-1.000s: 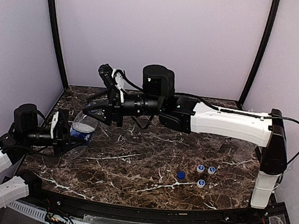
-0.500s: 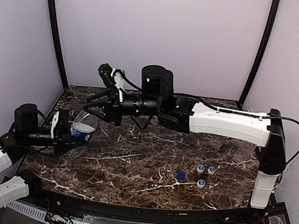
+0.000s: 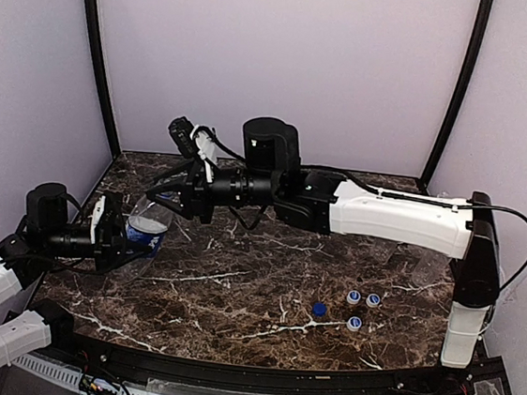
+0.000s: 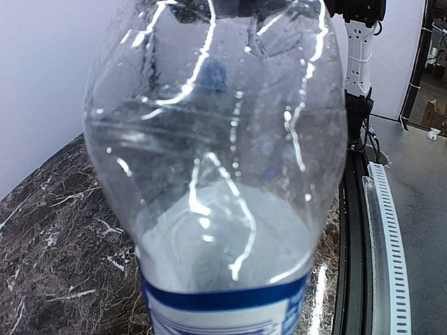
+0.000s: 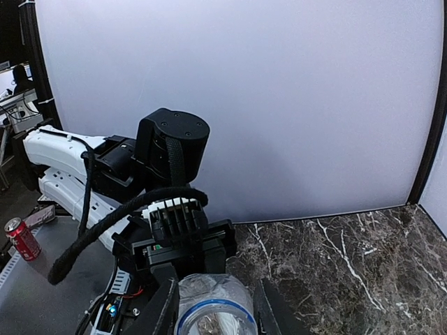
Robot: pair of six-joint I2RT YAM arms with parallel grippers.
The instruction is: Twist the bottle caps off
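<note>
My left gripper (image 3: 118, 239) is shut on a clear bottle with a dark blue label (image 3: 145, 230) and holds it tilted above the table's left side. The bottle (image 4: 216, 174) fills the left wrist view and hides the left fingers. My right gripper (image 3: 167, 202) reaches across from the right. It is open, with a finger (image 5: 162, 313) on each side of the bottle's end (image 5: 213, 307). Several loose blue and white-and-blue caps lie on the table at the right front: one blue (image 3: 319, 309) and three white-and-blue (image 3: 354, 298) (image 3: 373, 300) (image 3: 354, 323).
The dark marble table (image 3: 233, 308) has purple walls at the back and sides. Faint clear plastic shapes (image 3: 426, 262) lie at the right back, under the right arm. A red can (image 5: 22, 239) stands off the table beyond the left arm.
My right arm has shifted slightly left, bringing its open fingers closer around the bottle's end. The left gripper and bottle have barely moved. The caps are unmoved.
</note>
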